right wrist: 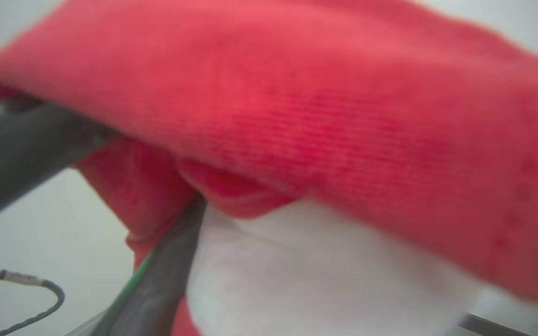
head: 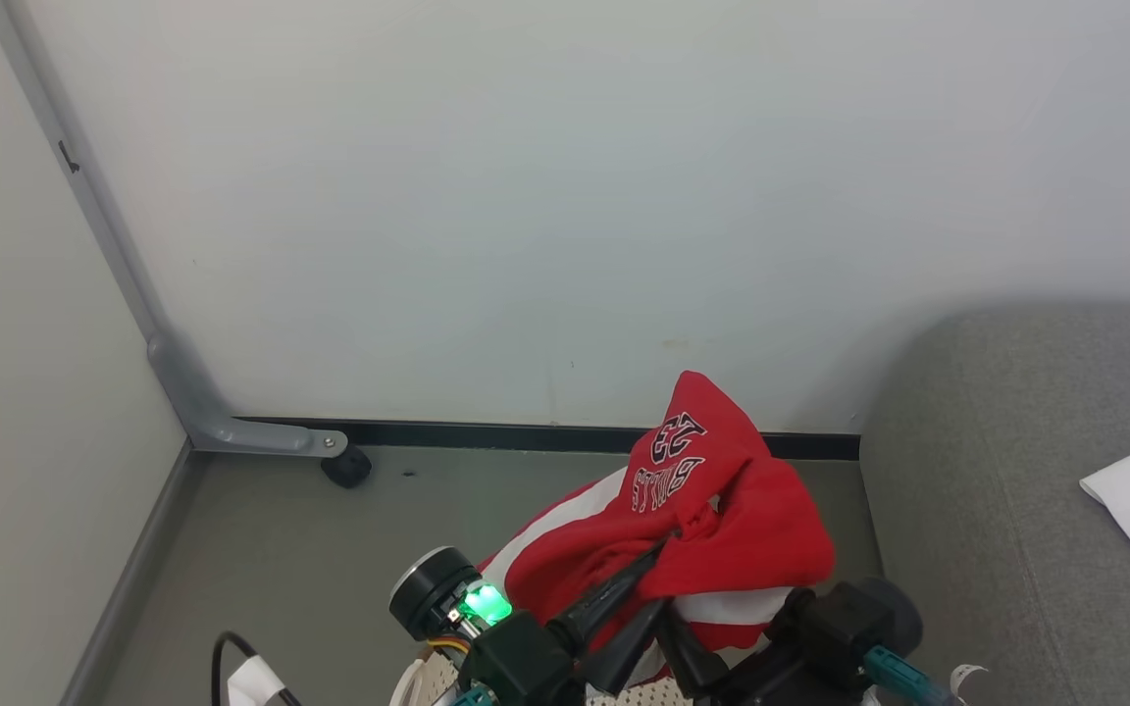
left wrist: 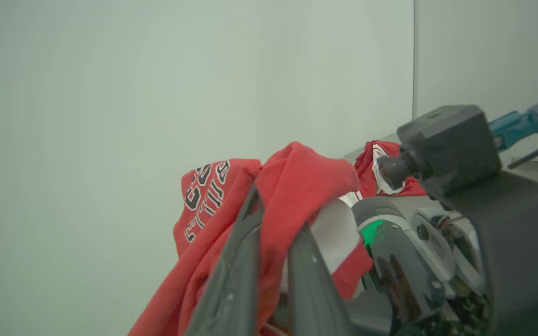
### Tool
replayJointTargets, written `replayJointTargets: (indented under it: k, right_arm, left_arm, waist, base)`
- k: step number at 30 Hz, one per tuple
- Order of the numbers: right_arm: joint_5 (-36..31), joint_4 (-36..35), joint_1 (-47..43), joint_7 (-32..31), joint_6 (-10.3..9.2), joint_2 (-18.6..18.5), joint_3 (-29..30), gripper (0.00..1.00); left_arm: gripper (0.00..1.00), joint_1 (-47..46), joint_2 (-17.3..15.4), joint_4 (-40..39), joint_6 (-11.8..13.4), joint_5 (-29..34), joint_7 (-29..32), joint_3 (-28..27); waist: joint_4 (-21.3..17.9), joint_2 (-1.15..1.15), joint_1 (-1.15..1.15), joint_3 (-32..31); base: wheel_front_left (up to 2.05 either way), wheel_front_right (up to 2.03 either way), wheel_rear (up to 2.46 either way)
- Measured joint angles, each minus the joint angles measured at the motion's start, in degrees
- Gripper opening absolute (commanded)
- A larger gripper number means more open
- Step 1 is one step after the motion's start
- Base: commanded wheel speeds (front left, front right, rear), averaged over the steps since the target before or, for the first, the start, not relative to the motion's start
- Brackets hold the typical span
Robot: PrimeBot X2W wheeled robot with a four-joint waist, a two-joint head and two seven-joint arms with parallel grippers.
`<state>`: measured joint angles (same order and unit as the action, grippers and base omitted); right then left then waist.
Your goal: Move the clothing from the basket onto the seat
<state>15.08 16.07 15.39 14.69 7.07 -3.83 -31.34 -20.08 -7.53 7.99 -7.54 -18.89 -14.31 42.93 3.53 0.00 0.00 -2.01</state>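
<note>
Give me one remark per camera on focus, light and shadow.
Head view: sharp and evenly lit, with a soft shadow on the wall above the seat and a green lamp glowing beside the clothing. Left wrist view: the jersey lettering is readable, but the left gripper goes soft near the lens. Right wrist view: the clothing lies too close to the lens and is blurred throughout.
</note>
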Motion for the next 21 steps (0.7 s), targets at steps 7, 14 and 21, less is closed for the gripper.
replayJointTargets:
  k: [7, 14, 21]
  right_arm:
    - [0.0, 0.9, 0.5, 0.0, -0.01, 0.1, 0.1, 0.00]
    - [1.3, 0.3, 0.5, 0.0, -1.19, 0.2, 1.2, 0.00]
    - [2.6, -1.3, 0.5, 0.0, -3.21, 0.2, 1.6, 0.00]
  left_arm:
    - [0.00, 0.0, 0.0, 0.0, 0.0, -1.3, 0.0, 1.5]
    - [0.00, -0.1, -0.1, 0.0, 0.0, -1.7, 0.0, 2.0]
    - [0.00, -0.6, -0.4, 0.0, 0.0, -2.2, 0.0, 2.2]
  waist:
    - [0.5, 0.00, 0.00, 0.0]
    - [0.8, 0.00, 0.00, 0.1]
    - [0.8, 0.00, 0.00, 0.2]
  base:
    - [0.00, 0.00, 0.00]
    - [0.00, 0.00, 0.00]
    - [0.00, 0.00, 0.00]
